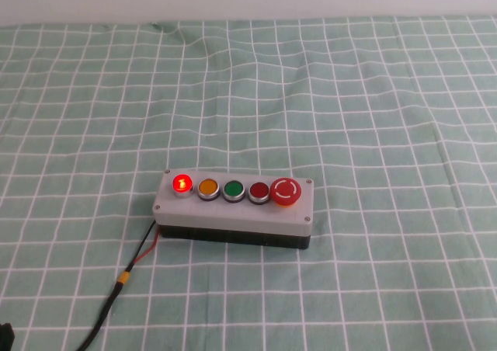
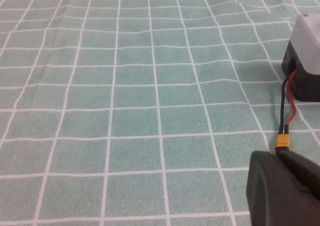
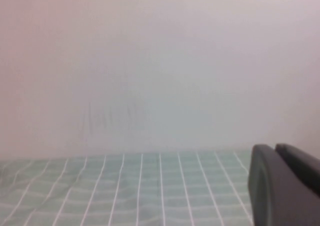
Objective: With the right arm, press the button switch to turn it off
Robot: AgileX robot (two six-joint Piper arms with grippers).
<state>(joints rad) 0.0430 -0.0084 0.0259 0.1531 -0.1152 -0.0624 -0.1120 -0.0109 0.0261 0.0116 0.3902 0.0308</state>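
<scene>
The button switch [image 1: 182, 183] glows bright red at the left end of a row of five on the grey box [image 1: 233, 215], which sits mid-table on the green checked cloth. Only a dark edge of my left gripper shows in the high view. My right gripper [image 3: 274, 147] is a dark shape with its fingers together, empty, held above the cloth and facing a pale wall; the box is out of its view. My left gripper [image 2: 277, 153] is shut and empty, low over the cloth, close to the box's corner [image 2: 307, 41] and its cable.
On the box next to the switch are a yellow button [image 1: 208, 187], a green one [image 1: 233, 189], a darker red one [image 1: 258, 189] and a big red mushroom-head button [image 1: 284, 191]. A red-and-black cable [image 1: 128, 273] with a yellow connector [image 2: 283, 141] runs from the box's left end towards the front left.
</scene>
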